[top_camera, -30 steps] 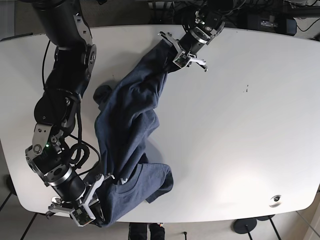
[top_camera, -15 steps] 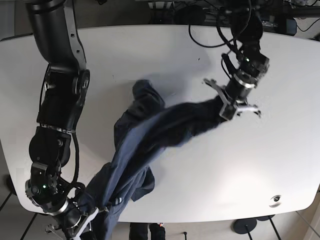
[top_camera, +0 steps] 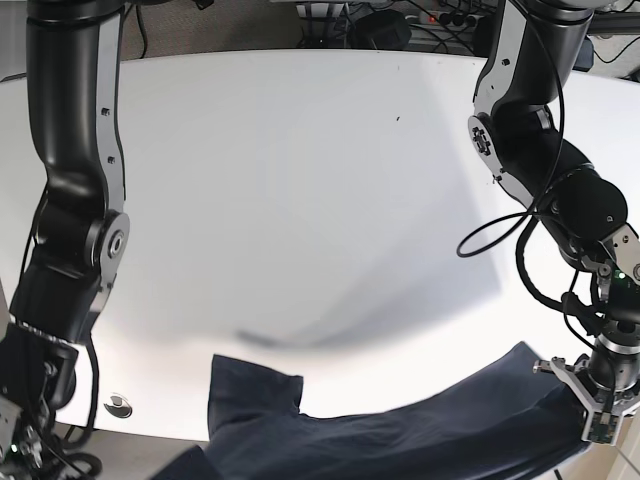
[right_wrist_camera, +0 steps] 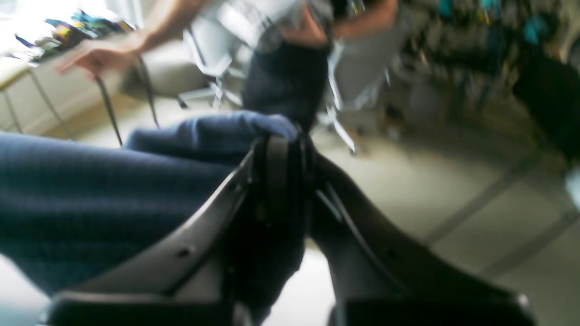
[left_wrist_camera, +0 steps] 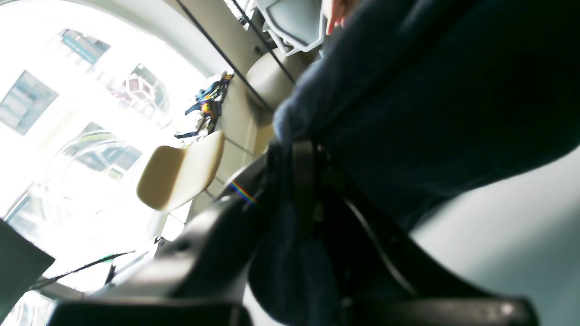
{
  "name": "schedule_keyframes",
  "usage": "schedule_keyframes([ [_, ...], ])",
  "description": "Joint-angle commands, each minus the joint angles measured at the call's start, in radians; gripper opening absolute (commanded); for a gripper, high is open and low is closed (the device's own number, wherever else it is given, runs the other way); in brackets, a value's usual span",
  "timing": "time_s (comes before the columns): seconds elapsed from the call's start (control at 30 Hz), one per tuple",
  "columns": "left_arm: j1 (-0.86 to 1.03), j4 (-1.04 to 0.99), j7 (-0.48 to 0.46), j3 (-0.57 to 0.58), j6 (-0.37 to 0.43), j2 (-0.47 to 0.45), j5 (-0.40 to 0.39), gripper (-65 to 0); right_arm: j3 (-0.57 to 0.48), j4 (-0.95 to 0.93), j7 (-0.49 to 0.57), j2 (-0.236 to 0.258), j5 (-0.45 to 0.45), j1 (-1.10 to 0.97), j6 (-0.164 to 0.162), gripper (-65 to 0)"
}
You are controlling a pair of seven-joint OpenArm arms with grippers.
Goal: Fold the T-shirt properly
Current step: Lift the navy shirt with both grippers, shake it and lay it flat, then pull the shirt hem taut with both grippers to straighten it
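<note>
The dark navy T-shirt (top_camera: 400,432) hangs stretched along the table's front edge, off the tabletop. My left gripper (top_camera: 603,398) at the lower right is shut on one end of it. In the left wrist view the fingers (left_wrist_camera: 302,172) pinch a bunched fold of the shirt (left_wrist_camera: 430,90). In the right wrist view my right gripper (right_wrist_camera: 283,149) is shut on a fold of the shirt (right_wrist_camera: 90,194). In the base view the right gripper is below the lower left corner, out of frame. One flap of the shirt (top_camera: 250,395) lies over the front edge.
The white table (top_camera: 300,200) bears a small dark mark (top_camera: 398,118) and a round fitting (top_camera: 118,405) near its front left. A person (right_wrist_camera: 290,50) stands by chairs beyond the table. A beige chair (left_wrist_camera: 181,172) shows in the left wrist view.
My left arm has swung from the table's back to its front edge, pulling the shirt off the tabletop. It now hangs stretched between them.
</note>
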Motion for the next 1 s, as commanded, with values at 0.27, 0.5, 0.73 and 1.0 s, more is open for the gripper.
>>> schedule_keyframes([
  [0.27, 0.468, 0.021, -0.125, -0.150, 0.010, 0.043, 0.014, -65.0, 0.270, 0.480, -0.130, -0.043, 0.086, -0.719, 0.066, -62.9],
  [0.5, 0.795, 0.024, -0.281, -0.241, 0.010, 0.101, 0.012, -65.0, 0.333, 0.609, -0.126, -0.072, 0.307, -1.178, 0.060, -62.9],
  [0.73, 0.904, 0.039, -0.318, -0.275, 0.010, 0.106, 0.014, -65.0, 0.224, 0.623, -0.127, -0.097, 0.391, -1.222, 0.055, -45.7],
  [1.0, 0.904, 0.033, -0.318, -0.334, 0.010, 0.101, 0.014, -65.0, 0.128, 0.222, -0.118, -0.103, 0.285, -0.935, 0.055, -11.1],
])
